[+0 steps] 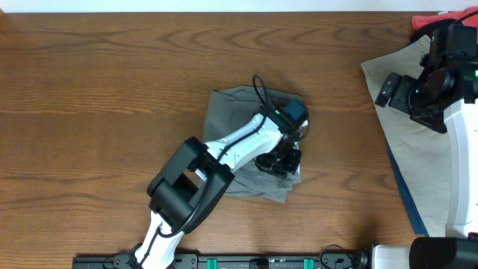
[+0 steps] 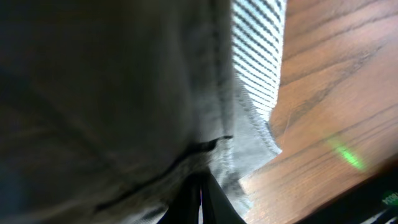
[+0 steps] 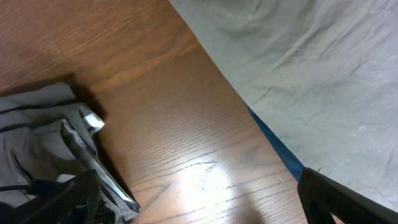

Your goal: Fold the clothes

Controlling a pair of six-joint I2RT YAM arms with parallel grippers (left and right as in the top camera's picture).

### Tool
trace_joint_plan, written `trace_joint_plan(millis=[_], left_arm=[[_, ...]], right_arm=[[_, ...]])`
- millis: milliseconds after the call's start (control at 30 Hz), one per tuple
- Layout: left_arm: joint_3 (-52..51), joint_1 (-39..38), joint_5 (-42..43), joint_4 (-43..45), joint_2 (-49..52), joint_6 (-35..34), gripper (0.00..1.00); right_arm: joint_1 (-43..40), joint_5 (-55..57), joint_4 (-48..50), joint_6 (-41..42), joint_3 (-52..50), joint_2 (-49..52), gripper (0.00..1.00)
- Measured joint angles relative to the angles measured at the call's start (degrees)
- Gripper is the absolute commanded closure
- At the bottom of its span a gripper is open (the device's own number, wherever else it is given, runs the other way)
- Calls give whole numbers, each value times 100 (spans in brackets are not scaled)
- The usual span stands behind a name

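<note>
The mid-grey shorts (image 1: 235, 123) lie folded in the middle of the table. My left gripper (image 1: 279, 160) is down on their front right part. In the left wrist view the grey cloth (image 2: 112, 93) fills the left and middle of the frame and the fingers (image 2: 200, 204) are shut on a fold of it. My right gripper (image 1: 390, 90) hovers over the left edge of the large khaki-beige piece (image 1: 422, 157) at the right. In the right wrist view its fingers (image 3: 205, 211) are wide open and empty above bare wood, with the grey shorts (image 3: 43, 130) at the left and the beige cloth (image 3: 311, 62) at the right.
A red piece (image 1: 429, 21) lies at the far right corner. A blue edge (image 1: 404, 196) shows under the beige cloth, and also in the right wrist view (image 3: 273, 144). A black rail (image 1: 246, 261) runs along the front edge of the wooden table (image 1: 97, 90).
</note>
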Motion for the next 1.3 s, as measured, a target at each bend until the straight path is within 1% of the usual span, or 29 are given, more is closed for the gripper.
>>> trace_joint_plan(millis=[233, 367, 433, 533, 667, 833, 900, 1167, 1267, 1300], left_arm=[[59, -66, 2, -164, -35, -15, 94], [79, -17, -140, -157, -369, -13, 94], [87, 48, -367, -15, -643, -11, 94], [166, 219, -933, 348, -1071, -7, 94], [267, 472, -1423, 981, -1244, -2, 94], [267, 662, -1709, 1829, -1003, 4, 94], [267, 664, -1725, 1998, -848, 4, 94], [267, 645, -1744, 2151, -111, -46, 94], [267, 645, -1744, 2306, 37, -59, 92], [267, 643, -1744, 2396, 90, -66, 88]], right_arm=[[0, 0, 0, 2, 0, 0, 1], [0, 0, 2, 2, 0, 0, 1], [0, 0, 2, 2, 0, 0, 1], [0, 0, 0, 0, 0, 0, 1], [0, 0, 2, 2, 0, 0, 1], [0, -2, 0, 2, 0, 0, 1], [0, 0, 2, 2, 0, 0, 1], [0, 0, 2, 2, 0, 0, 1], [0, 0, 2, 2, 0, 0, 1], [0, 0, 2, 2, 0, 0, 1]])
